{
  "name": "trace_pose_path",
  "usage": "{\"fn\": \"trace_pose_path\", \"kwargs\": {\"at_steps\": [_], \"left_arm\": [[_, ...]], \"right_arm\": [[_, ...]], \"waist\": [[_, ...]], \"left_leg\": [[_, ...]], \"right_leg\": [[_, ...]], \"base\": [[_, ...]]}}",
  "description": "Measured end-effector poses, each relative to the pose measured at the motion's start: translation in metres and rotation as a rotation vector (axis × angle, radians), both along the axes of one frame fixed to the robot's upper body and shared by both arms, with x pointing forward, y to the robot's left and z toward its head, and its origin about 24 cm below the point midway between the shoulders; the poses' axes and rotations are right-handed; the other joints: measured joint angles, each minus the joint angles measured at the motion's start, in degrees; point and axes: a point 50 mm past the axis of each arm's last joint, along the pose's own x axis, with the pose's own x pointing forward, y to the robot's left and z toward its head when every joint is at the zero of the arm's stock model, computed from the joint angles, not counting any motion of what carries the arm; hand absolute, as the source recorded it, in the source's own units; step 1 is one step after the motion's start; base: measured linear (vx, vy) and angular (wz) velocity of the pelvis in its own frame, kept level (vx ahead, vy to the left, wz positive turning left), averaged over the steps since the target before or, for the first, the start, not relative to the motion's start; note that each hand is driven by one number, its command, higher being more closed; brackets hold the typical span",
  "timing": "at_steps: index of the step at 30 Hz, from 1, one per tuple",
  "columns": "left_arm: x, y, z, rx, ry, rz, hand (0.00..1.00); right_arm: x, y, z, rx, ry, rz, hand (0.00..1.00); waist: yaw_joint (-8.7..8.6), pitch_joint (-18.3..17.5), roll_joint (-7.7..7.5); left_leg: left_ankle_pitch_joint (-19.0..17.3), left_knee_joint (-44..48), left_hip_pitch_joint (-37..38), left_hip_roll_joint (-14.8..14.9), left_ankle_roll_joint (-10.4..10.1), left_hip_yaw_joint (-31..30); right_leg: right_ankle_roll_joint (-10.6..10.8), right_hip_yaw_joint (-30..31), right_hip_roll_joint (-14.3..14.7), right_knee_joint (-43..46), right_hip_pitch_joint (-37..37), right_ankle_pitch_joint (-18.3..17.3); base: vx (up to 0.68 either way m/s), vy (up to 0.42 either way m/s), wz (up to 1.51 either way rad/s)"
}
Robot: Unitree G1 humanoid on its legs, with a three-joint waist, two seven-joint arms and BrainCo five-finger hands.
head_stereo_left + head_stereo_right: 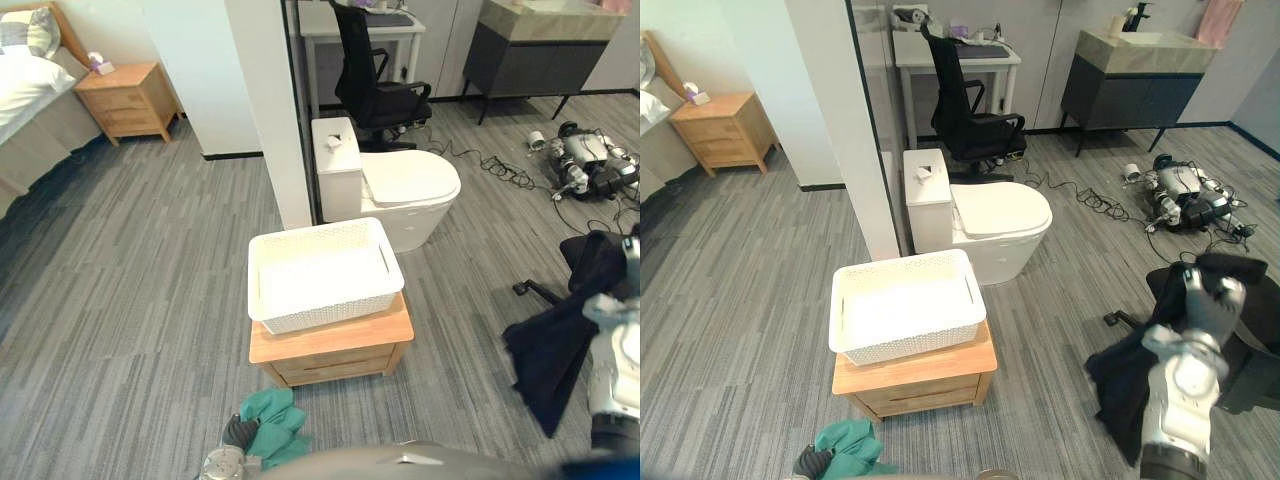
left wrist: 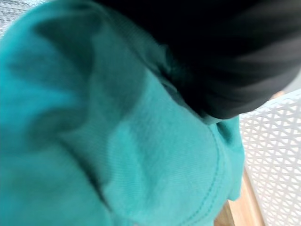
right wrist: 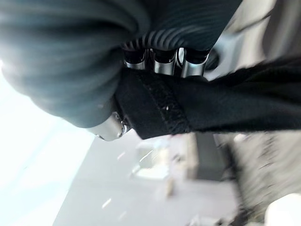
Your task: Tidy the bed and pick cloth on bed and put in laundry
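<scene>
over grey floor [image 1: 120, 300], right hand [image 1: 1208, 298] clenches limp black cloth [image 1: 1120, 385]; left hand [image 1: 240, 434] holds crumpled teal cloth [image 1: 275, 420].

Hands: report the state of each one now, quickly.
Left hand: closed, holding the teal cloth.
Right hand: closed, holding the black cloth.

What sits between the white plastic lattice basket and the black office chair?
A white toilet, lid down, stands between the white lattice basket and the black office chair, seen in the left eye view.
</scene>
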Motion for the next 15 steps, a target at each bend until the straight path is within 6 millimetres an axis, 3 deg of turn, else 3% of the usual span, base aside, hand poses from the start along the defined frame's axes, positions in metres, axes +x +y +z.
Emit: {"fn": "trace_pose_path", "kwargs": {"at_steps": [2,5,8,12,15], "left_arm": [[-0.003,0.000,-0.001,-0.002,0.009,-0.007,1.00],[-0.014,0.007,-0.001,0.027,0.038,-0.026,1.00],[-0.025,0.010,-0.003,0.038,0.067,-0.031,1.00],[-0.038,0.007,-0.005,0.028,0.080,0.008,1.00],[-0.040,0.007,-0.005,0.024,0.071,0.040,1.00]], "right_arm": [[0.015,0.014,0.037,-0.098,-0.057,0.090,1.00],[0.026,0.032,0.072,-0.210,-0.104,0.201,1.00],[0.038,0.046,0.100,-0.309,-0.114,0.288,1.00],[0.050,0.069,0.135,-0.420,-0.142,0.389,1.00],[0.053,0.083,0.158,-0.459,-0.193,0.454,1.00]], "waist": [[0.23,-0.08,0.00],[0.17,-1.44,-0.88],[0.37,-1.66,-1.34],[0.62,-2.10,-0.56],[2.14,-2.30,-0.39]], "left_leg": [[0.09,-0.02,-0.15,0.39,0.12,-0.24],[0.56,-0.06,-1.66,0.32,0.36,-1.33],[1.25,-0.08,-2.06,0.42,0.42,-1.62],[2.06,-0.10,-2.37,0.66,0.42,-2.02],[2.71,-0.11,-2.48,1.09,0.28,-2.16]], "right_leg": [[-0.10,1.15,0.49,-0.36,0.00,0.99],[-0.10,1.40,0.53,-0.98,-0.79,1.06],[-0.27,1.70,0.66,-1.68,-0.76,1.16],[-0.39,1.97,1.00,-1.86,-0.82,1.15],[-0.76,1.91,1.46,-2.29,-0.81,1.39]], "base": [[-0.05,0.012,0.00],[-0.08,0.000,0.11],[-0.09,-0.016,0.04],[-0.09,-0.015,0.04],[-0.07,-0.020,0.03]]}}
